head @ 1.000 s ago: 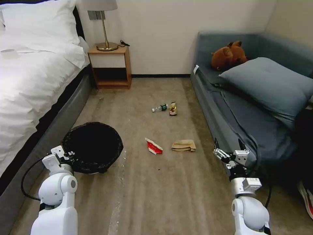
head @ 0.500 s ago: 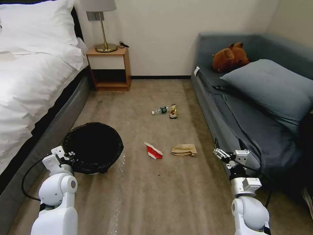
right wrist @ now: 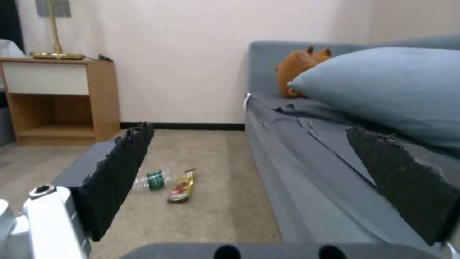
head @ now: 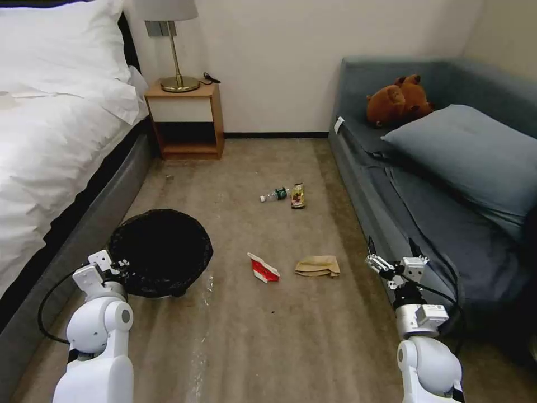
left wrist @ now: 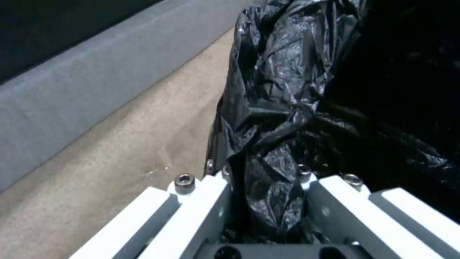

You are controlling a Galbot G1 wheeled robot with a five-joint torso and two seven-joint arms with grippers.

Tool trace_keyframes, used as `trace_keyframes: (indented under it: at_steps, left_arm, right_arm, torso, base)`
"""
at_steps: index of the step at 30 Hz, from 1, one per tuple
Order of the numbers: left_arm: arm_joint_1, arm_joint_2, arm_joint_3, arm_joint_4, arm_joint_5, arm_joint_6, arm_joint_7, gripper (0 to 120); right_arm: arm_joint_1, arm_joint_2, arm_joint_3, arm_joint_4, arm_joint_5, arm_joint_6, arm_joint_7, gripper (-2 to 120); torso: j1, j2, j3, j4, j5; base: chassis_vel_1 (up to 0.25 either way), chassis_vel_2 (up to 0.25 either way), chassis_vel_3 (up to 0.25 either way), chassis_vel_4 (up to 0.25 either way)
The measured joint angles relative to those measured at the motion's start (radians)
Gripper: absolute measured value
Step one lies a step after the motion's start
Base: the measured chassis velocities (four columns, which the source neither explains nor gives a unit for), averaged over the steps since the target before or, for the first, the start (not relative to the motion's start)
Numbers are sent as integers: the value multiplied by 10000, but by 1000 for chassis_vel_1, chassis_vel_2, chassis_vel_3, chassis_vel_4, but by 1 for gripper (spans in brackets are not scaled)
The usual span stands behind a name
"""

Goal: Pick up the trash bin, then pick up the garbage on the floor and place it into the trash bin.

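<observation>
Lately: view shifted, litter unmoved. Left gripper (left wrist: 266,216) fingers pinching trash bin (head: 159,252) rim; right gripper (head: 390,249) fingers spread, empty; garbage pending.

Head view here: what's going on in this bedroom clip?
The left claw is clamped on the bagged rim of the trash bin beside the bed. The right claw hangs open by the sofa, holding nothing. All four litter pieces lie on the carpet: red-and-white wrapper, brown paper bag, small bottle, dark-gold wrapper.
</observation>
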Motion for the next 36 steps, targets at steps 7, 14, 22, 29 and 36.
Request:
trace_keyframes:
  at_steps: [7, 14, 22, 29, 36]
  left_arm:
    - [52, 0, 23, 67, -17, -15, -2, 3]
    - [51, -6, 3, 70, -24, -26, 4, 3]
    - [64, 6, -6, 89, -19, -74, 23, 3]
    - [76, 2, -44, 95, -21, -80, 34, 3]
    - [127, 2, -35, 95, -23, -91, 51, 3]
  right_arm:
    - [-10, 0, 1, -6, 2, -6, 0, 100]
    - [-25, 0, 6, -38, 13, 1, -6, 100]
    - [-2, -32, 52, -58, 45, 18, -22, 100]
    - [11, -31, 56, -56, 58, 13, -22, 100]
    - [-15, -18, 58, -65, 57, 14, -41, 100]
  torso:
    - [0, 0, 0, 0, 0]
    - [0, 0, 0, 0, 0]
    - [0, 1, 0, 0, 0]
    - [0, 0, 0, -1, 0]
    - [0, 0, 0, 1, 0]
  base:
    - [-76, 67, 63, -66]
    - [-65, 66, 50, -65]
    - [-71, 61, 68, -68]
    - [-87, 63, 69, -73]
    - [-68, 71, 73, -61]
